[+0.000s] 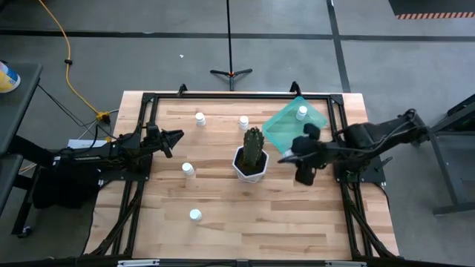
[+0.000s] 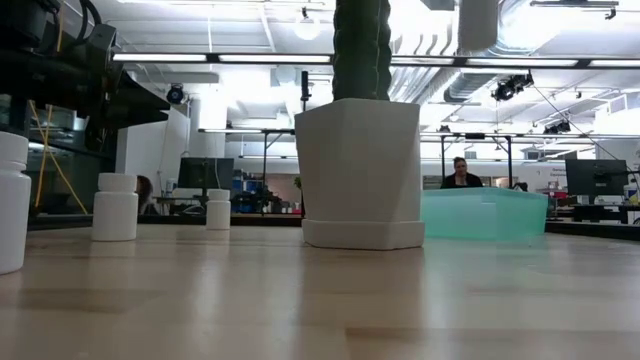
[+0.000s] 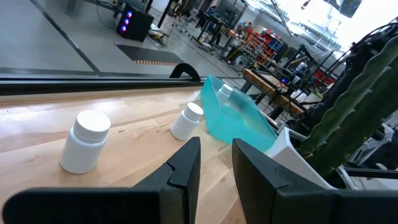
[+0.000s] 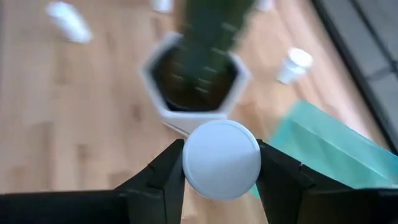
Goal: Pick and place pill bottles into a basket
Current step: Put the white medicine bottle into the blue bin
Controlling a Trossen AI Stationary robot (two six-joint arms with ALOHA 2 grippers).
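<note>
While the right end effector (image 4: 221, 165) grips a light, rigid, smooth pill bottle (image 4: 221, 159) by its sides near the basket (image 1: 294, 124), the left end effector (image 3: 214, 162) waits released at centre-left.

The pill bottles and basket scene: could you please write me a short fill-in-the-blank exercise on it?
1. The right gripper is shut on a pill ____.
2. One bottle already lies inside the teal ____.
3. The cactus pot stands between the basket and the ____ gripper.
4. Loose bottles standing on the table number ____.

Missing words: bottle; basket; left; four
</note>
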